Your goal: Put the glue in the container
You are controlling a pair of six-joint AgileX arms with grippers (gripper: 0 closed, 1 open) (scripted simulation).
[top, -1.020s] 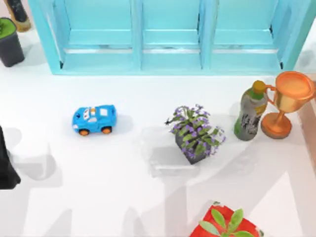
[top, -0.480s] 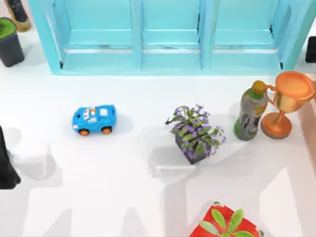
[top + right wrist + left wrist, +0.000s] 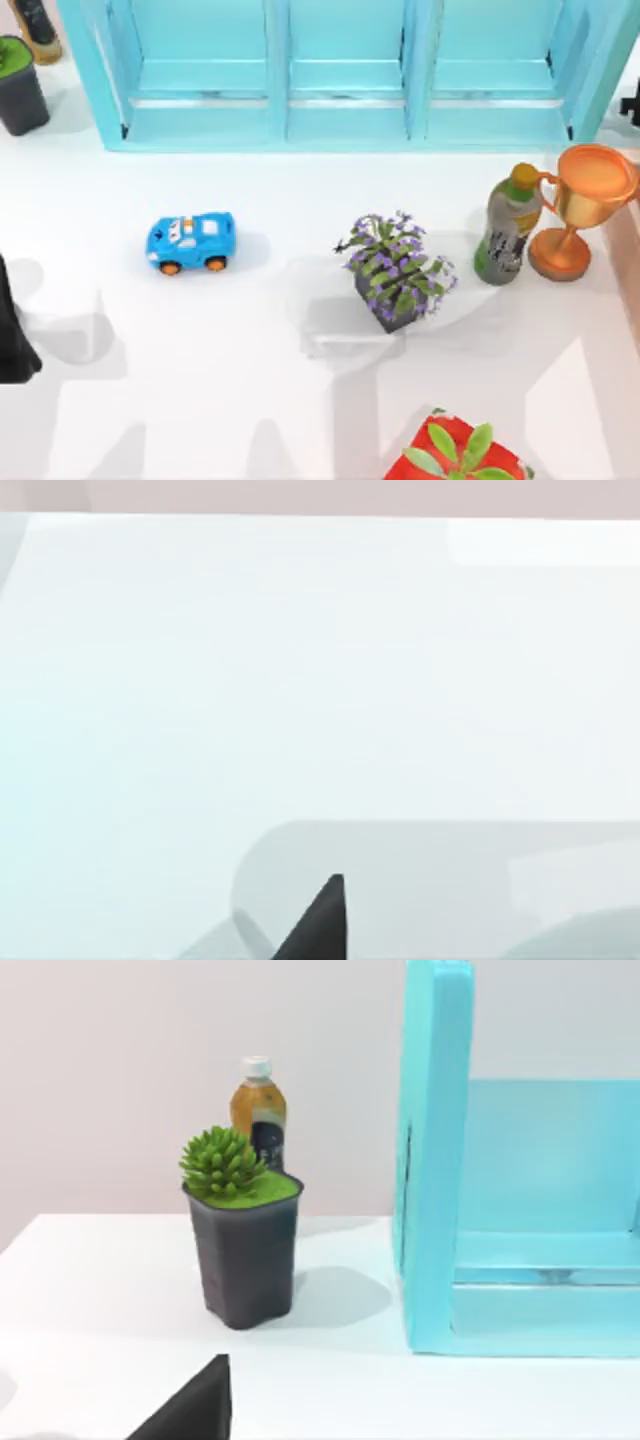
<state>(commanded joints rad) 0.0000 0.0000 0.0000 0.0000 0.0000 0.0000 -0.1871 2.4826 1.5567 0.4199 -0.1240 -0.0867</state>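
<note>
The container is a light blue cabinet with three open compartments along the table's back edge; one of its side walls stands close in the left wrist view. The glue is out of view. My left arm is a dark shape at the table's left edge, and a dark part of the left gripper pokes into the left wrist view. A small dark piece of my right arm sits at the far right edge beside the cabinet. A dark tip of the right gripper hangs over bare white table.
A blue toy car sits left of centre, a purple-flowered pot in the middle. A green bottle and an orange trophy stand at the right. A succulent pot is back left, a red pot at the front.
A dark piece of the right arm came into view at the right edge half a second ago and now shows smaller. Everything on the table has stayed put.
</note>
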